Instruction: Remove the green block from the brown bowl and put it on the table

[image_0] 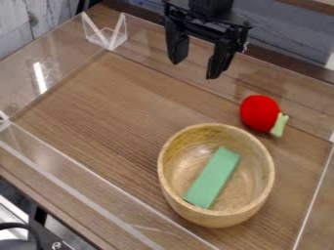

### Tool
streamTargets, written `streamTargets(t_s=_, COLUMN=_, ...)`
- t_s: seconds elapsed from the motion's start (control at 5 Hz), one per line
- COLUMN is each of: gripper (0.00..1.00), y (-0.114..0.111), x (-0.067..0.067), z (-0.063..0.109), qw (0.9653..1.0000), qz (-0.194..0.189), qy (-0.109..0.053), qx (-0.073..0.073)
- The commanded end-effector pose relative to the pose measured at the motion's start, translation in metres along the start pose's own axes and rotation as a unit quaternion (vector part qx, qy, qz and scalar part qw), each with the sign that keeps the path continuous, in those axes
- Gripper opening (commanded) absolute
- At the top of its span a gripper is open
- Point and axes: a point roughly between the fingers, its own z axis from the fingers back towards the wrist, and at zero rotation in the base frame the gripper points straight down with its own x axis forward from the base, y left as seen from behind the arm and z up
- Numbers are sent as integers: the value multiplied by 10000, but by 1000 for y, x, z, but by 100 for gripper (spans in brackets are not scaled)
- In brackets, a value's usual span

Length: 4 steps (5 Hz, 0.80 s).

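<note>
You see the end effector [196, 57] hanging at the top of the view with its dark fingers spread apart and nothing between them; the arm above it is cut off by the upper edge. It hovers well apart from the brown bowl [217, 174], which sits near the front of the wooden tabletop [117, 107]. The green block [213, 178] lies tilted inside the bowl, one end leaning up toward the far wall, its underside hidden from you. Behind the bowl, slightly to the right, a red ball-like thing [260, 110] rests with a small green piece [280, 124] touching it; what that is you cannot make out. A clear wall [53, 59] rings the tabletop, with glare blurring its edges.
</note>
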Motion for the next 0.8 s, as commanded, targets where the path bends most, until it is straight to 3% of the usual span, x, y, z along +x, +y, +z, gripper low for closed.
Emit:
streamTargets(t_s=0.0, gripper=100, y=-15, x=-5, z=-9, qw=9999, qz=-3, qy=165, qx=-27)
streamTargets(t_s=0.2, gripper=100, y=-23, x=-22, z=-23, qw=9990, qz=307, qy=290, qx=-113)
streamTargets(t_s=0.4, gripper=100, y=-35, x=-37, z=-33, qw=9979, qz=548, qy=295, qx=-188)
streamTargets(t_s=0.6, gripper=100, y=-42, x=-47, z=-35, qw=9939, qz=1043, qy=250, qx=-258)
